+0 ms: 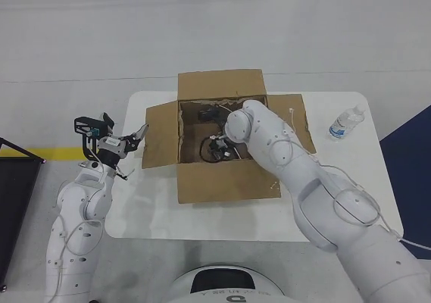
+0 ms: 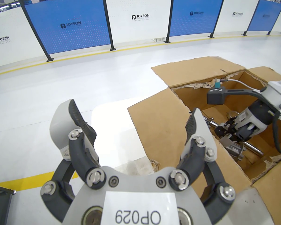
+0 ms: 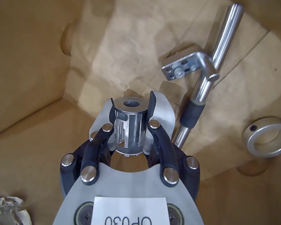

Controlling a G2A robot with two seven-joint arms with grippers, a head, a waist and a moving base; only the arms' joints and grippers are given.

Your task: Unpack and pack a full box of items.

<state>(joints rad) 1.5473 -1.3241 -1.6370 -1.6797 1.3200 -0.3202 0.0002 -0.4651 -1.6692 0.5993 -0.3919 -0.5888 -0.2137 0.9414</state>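
The box [image 1: 219,83] is plain brown cardboard on a white table [image 1: 154,216]. The slotted cylinder [image 3: 131,122], rod [image 3: 224,31] and ring [image 3: 248,139] gleam silver, and the rod's sleeve [image 3: 192,115] is black.

In the top view, at frame centre, the right arm [image 1: 276,151] covers much of the cardboard box [image 1: 223,185] interior. The dark parts beneath its wrist are too small to name.

In the right wrist view, the right pincer [image 3: 131,105] hides the flanks of the splined metal hub [image 3: 131,118] and one end of the steel rod [image 3: 221,45]. The picture's edge cuts off the aluminium collar ring [image 3: 267,136] and a crumpled paper wad [image 3: 7,208].
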